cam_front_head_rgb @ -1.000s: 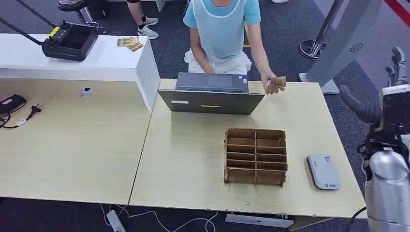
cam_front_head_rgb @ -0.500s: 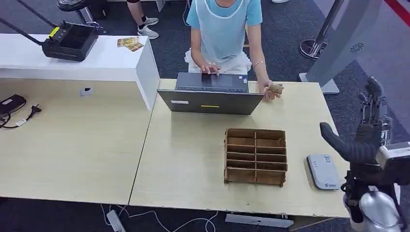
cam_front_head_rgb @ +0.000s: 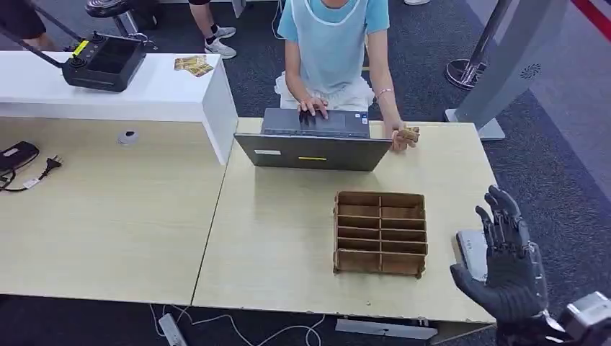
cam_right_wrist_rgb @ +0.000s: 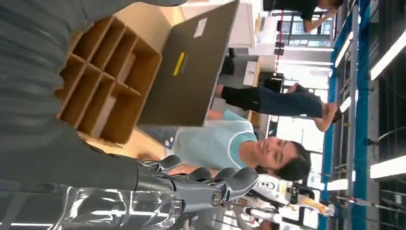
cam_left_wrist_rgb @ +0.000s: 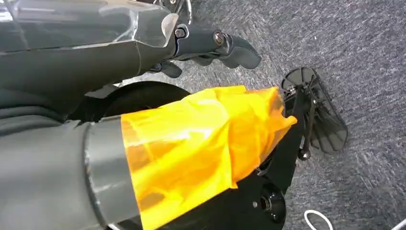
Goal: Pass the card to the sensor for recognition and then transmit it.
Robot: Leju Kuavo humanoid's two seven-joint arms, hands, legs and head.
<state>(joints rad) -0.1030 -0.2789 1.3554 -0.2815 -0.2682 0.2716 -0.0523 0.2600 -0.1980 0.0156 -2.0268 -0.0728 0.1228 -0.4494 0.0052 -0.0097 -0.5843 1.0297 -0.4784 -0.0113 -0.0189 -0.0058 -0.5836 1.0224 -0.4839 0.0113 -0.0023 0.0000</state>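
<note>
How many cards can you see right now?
At least 2 spots: one card in the person's hand beside the laptop, and a small stack of cards on the white counter. The stack's count is unclear.

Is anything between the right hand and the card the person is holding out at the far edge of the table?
Nothing visible blocks it. The right hand hovers open over the sensor at the table's near right; the card is in the person's hand beside the laptop. The wooden organizer sits left of that line.

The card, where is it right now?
In the head view the card is in a person's hand at the far edge of the table, just right of the laptop and well beyond the wooden organizer.
</note>
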